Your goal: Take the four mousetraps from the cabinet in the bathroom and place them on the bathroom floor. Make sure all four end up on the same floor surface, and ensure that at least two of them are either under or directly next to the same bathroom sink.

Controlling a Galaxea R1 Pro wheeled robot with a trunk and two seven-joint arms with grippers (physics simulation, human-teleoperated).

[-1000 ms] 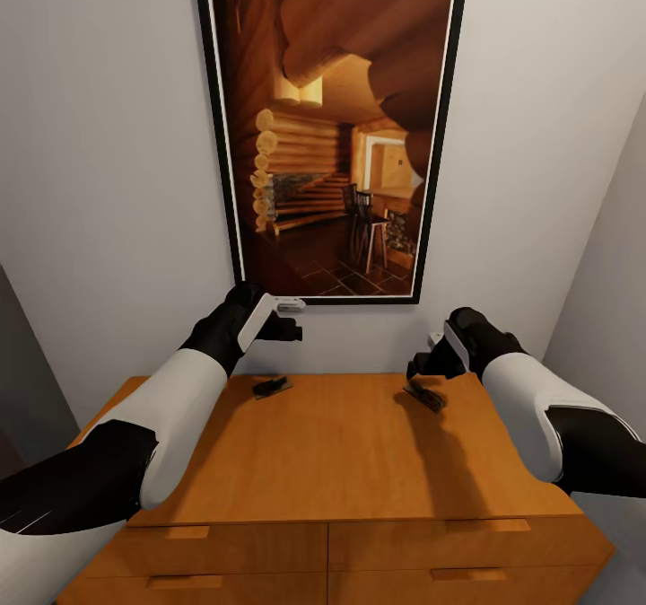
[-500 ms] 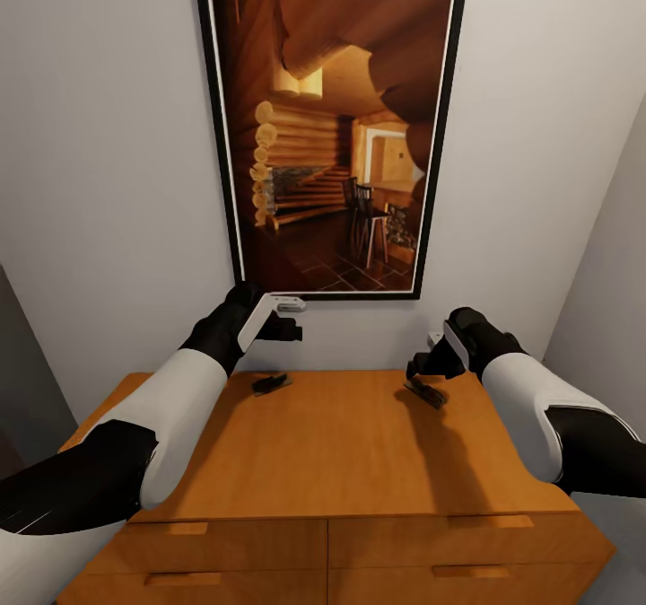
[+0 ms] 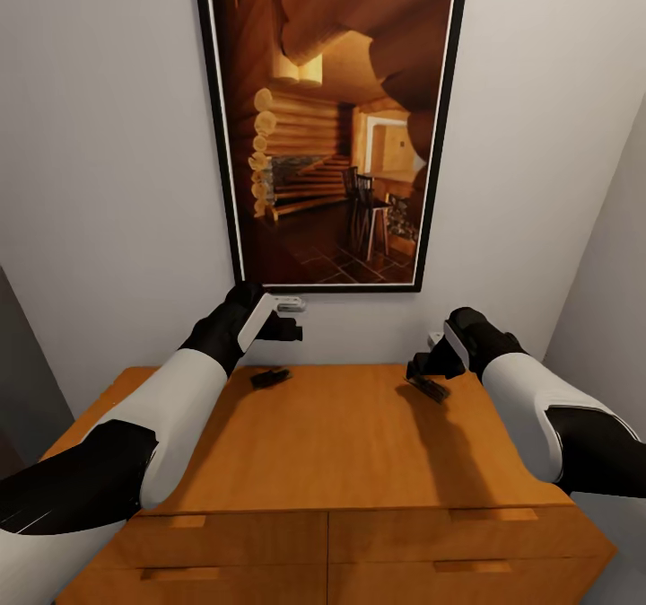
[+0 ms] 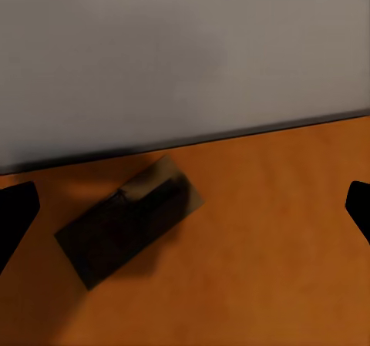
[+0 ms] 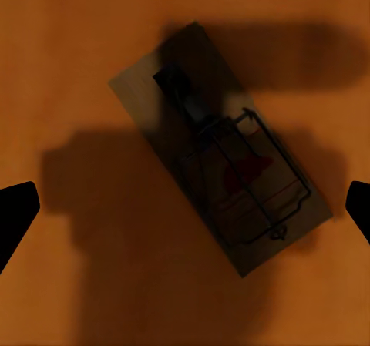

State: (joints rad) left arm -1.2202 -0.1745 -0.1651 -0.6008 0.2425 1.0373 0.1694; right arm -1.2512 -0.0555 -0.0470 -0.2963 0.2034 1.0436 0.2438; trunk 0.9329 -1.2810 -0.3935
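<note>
Two mousetraps lie on the flat top of the orange-brown cabinet (image 3: 350,448), near the wall. The left mousetrap (image 3: 270,376) is a small dark board; in the left wrist view this mousetrap (image 4: 127,223) lies askew, close to the wall edge. My left gripper (image 3: 292,318) hovers above it, open (image 4: 185,211), with nothing between its fingers. The right mousetrap (image 3: 428,388) shows its wire parts (image 5: 223,173) in the right wrist view. My right gripper (image 3: 420,369) hangs just over it, open (image 5: 185,211), its dark fingertips (image 5: 17,211) well apart on both sides of the trap.
A tall black-framed picture (image 3: 332,129) of a log interior hangs on the white wall behind the cabinet. Drawer fronts (image 3: 224,538) with slim bar handles show below the top. A grey wall (image 3: 610,318) closes in at the right.
The whole head view has shifted slightly, the picture and cabinet sitting higher in frame, so the camera moved. Both arms hold the same pose; both traps lie where they were.
</note>
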